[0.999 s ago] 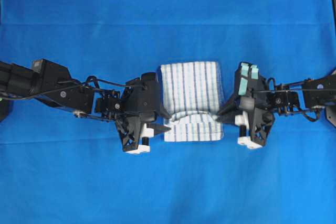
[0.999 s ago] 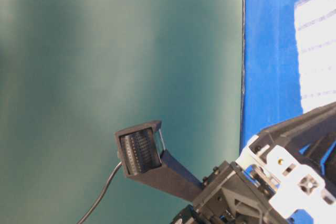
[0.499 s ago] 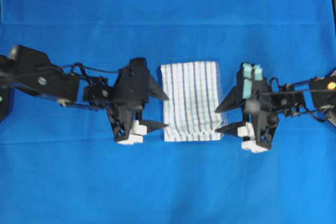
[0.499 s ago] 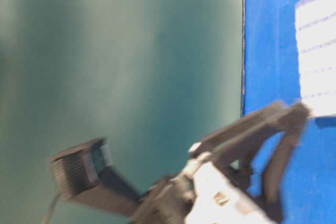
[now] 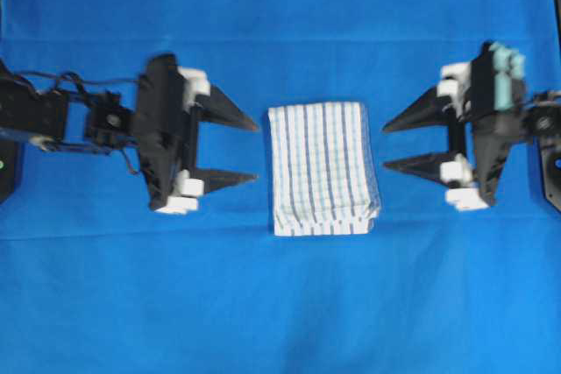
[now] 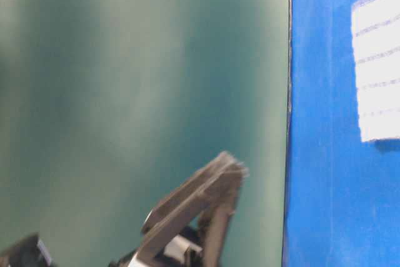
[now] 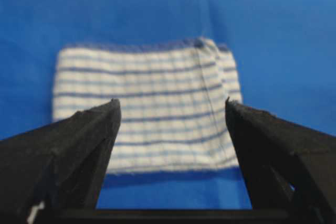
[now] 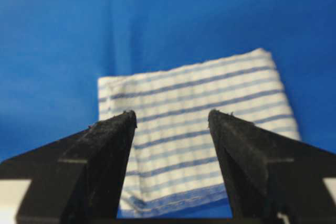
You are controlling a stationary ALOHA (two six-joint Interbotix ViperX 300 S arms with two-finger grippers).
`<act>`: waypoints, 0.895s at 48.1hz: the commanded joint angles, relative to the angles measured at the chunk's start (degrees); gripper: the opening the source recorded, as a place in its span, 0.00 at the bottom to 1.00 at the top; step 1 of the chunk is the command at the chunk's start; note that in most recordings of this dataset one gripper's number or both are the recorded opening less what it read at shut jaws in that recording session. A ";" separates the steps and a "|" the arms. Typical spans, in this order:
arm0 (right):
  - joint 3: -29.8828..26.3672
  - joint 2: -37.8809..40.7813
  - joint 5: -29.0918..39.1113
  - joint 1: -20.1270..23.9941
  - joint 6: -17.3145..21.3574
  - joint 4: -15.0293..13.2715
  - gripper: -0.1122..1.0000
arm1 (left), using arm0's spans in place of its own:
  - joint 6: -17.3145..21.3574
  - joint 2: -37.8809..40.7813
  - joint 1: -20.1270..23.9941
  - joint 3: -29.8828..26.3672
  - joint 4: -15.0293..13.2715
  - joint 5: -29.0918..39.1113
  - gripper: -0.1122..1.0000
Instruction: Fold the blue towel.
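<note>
We see bright, even light from above, and the solid-blue cloth covering the desk (image 5: 280,304) looks saturated with no glare. Shadows are soft and short: a thin dark band lies under the near edge of the folded white towel with thin blue stripes (image 7: 147,103) in the left wrist view. Overhead, both arms are slightly smeared. The table-level view is blurriest (the dark arm (image 6: 194,211) at the bottom is streaked). In both wrist views the black gripper fingers (image 8: 105,166) are soft, and the towel is only moderately sharp.
</note>
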 commanded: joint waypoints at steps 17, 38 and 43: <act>3.69 -15.47 2.72 -0.26 -0.18 -3.34 0.65 | 0.18 -16.70 1.05 12.74 0.09 -8.79 0.77; 11.25 -26.10 3.52 -0.53 -0.18 -3.87 0.65 | 0.26 -42.98 1.14 25.14 0.09 -0.79 0.77; 13.71 -27.33 2.02 -1.32 -0.18 -3.87 0.65 | 0.26 -48.43 1.14 26.63 0.09 3.34 0.77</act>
